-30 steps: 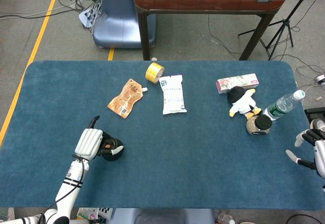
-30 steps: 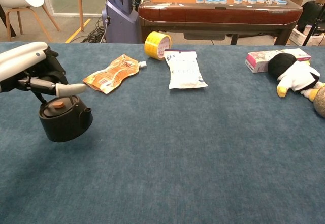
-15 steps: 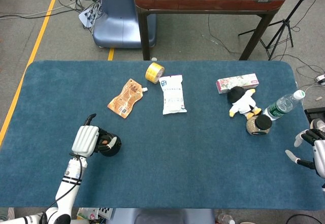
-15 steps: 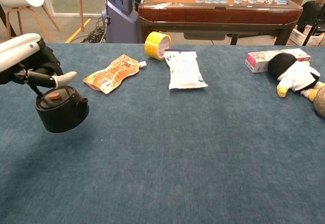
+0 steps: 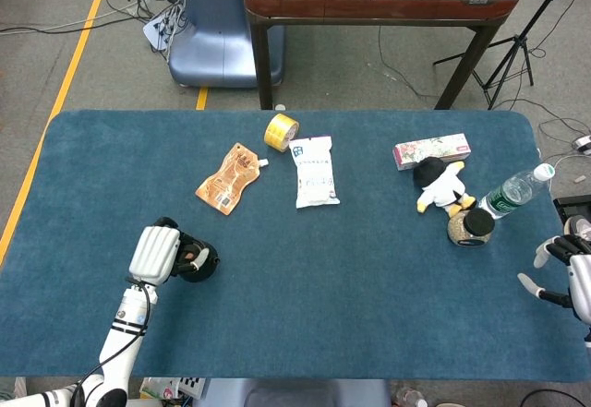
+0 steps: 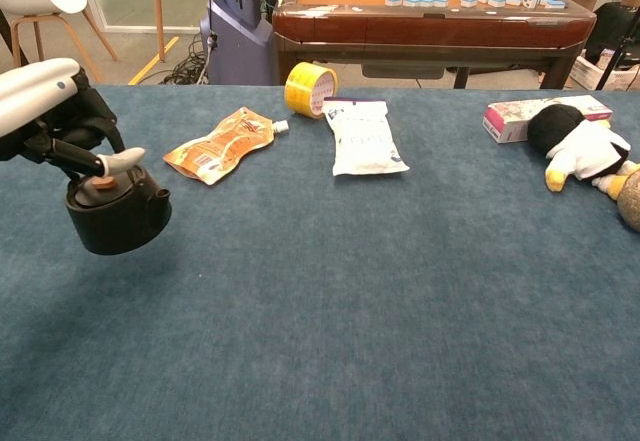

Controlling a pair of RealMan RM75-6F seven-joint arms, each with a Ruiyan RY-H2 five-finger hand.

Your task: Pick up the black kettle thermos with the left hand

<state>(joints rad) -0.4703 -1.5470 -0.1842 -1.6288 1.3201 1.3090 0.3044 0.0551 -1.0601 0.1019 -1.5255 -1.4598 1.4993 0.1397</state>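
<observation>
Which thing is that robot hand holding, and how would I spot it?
Look at the blue table, near its left front corner. There the left hand grips the black kettle thermos: squat, round and black with an orange-brown knob, unlike the flat orange pouch beyond it.

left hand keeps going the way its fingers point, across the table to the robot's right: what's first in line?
The left hand holds the kettle, so the kettle leads. In the head view the fingers point toward the table's middle, over bare blue cloth. The orange pouch lies farther back, off the line. Way looks free, though depth is unclear.
</observation>
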